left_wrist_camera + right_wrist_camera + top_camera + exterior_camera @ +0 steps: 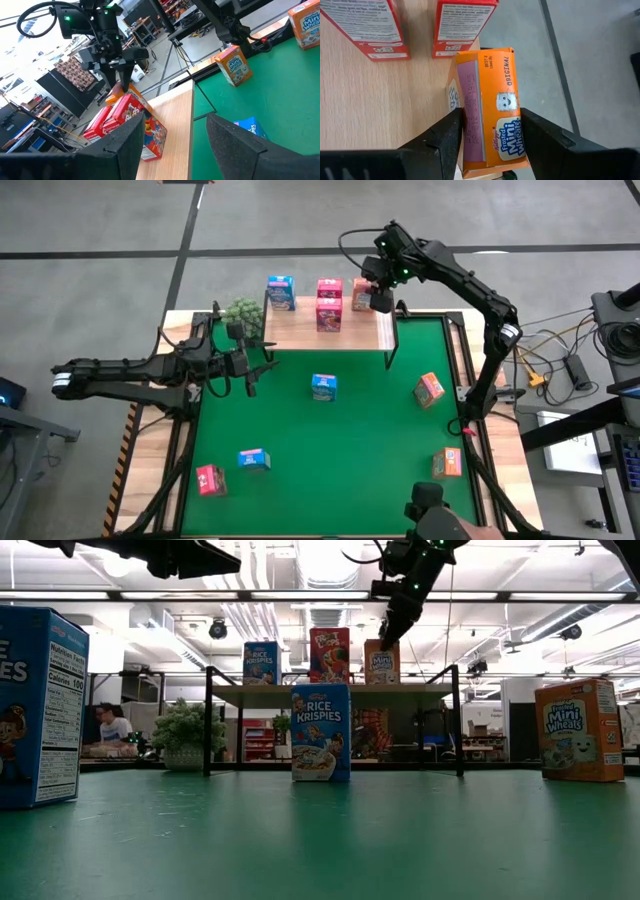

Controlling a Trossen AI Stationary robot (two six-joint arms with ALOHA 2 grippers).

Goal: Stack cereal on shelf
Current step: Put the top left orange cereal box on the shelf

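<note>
My right gripper (pixel 381 299) reaches down over the right end of the wooden shelf (pixel 300 330) and is shut on an orange Mini Wheats cereal box (pixel 492 100). This box (pixel 381 661) stands upright on the plank beside two pink-red boxes (pixel 329 288) (pixel 329 316) and a blue one (pixel 280 292). My left gripper (pixel 175 145) is open and hovers above the mat near the shelf's left front corner, touching nothing. Several more boxes stand on the green mat: blue (pixel 323 386) (pixel 254 460), orange (pixel 429 390) (pixel 447 464) and pink-red (pixel 211 480). My right gripper pinches the orange box by its top end (pixel 490 75), one finger (pixel 451 135) on each broad face. The fingers come from above, pointing down. The box is upright, with its bottom (pixel 381 681) on the shelf plank.
A green leafy plant (pixel 243 312) stands at the shelf's left end, close to my left gripper. The shelf has thin black legs (pixel 208 720) (pixel 459 720). Open green mat (pixel 340 450) lies between the loose boxes. A person (pixel 112 725) sits in the room beyond the table.
</note>
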